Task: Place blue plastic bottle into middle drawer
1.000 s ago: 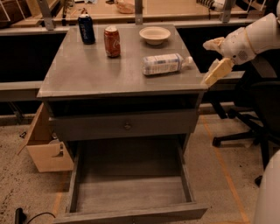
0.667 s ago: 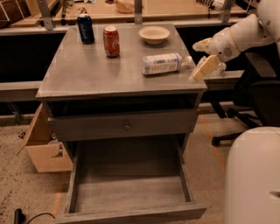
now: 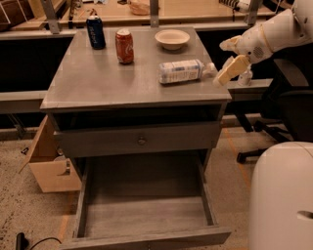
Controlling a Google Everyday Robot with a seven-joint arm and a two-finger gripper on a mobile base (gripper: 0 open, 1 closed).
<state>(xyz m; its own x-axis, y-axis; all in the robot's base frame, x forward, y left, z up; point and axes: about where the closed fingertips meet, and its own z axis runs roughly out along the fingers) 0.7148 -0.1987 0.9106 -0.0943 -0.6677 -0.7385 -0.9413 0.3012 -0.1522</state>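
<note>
At the foot of the grey wooden cabinet (image 3: pixel 132 88), nearest the camera, the wide grey wooden middle drawer (image 3: pixel 146 217) stands pulled out, plank floor showing between low side walls. Right of the cabinet, low in view, sits a rounded white robot body part (image 3: pixel 283 195). Left of the cabinet, on the speckled floor, is a tan open box (image 3: pixel 49 168).

Above the open drawer, a shut grey drawer front with a small round knob (image 3: pixel 142 140).

On the cabinet top, right half and near the front edge, the small translucent blue plastic bottle (image 3: pixel 181 71) lies on its side, white cap pointing to the cabinet's right edge.

The cream-and-white two-finger gripper (image 3: pixel 226 58) hovers at the cabinet's right edge, just beside the bottle's cap. Its fingers are spread apart and grasp nothing. Whether the lower finger touches the cap, cannot tell.

Further back on the cabinet top:
- A red soda can (image 3: pixel 124 46) stands upright left of centre.
- A dark blue can (image 3: pixel 96 31) stands upright at the back left.
- A shallow cream bowl (image 3: pixel 172 38) sits at the back right.

Behind the cabinet runs a light wooden bench (image 3: pixel 195 10). Right of the cabinet, behind the arm, is a black office chair (image 3: pixel 288 110).
</note>
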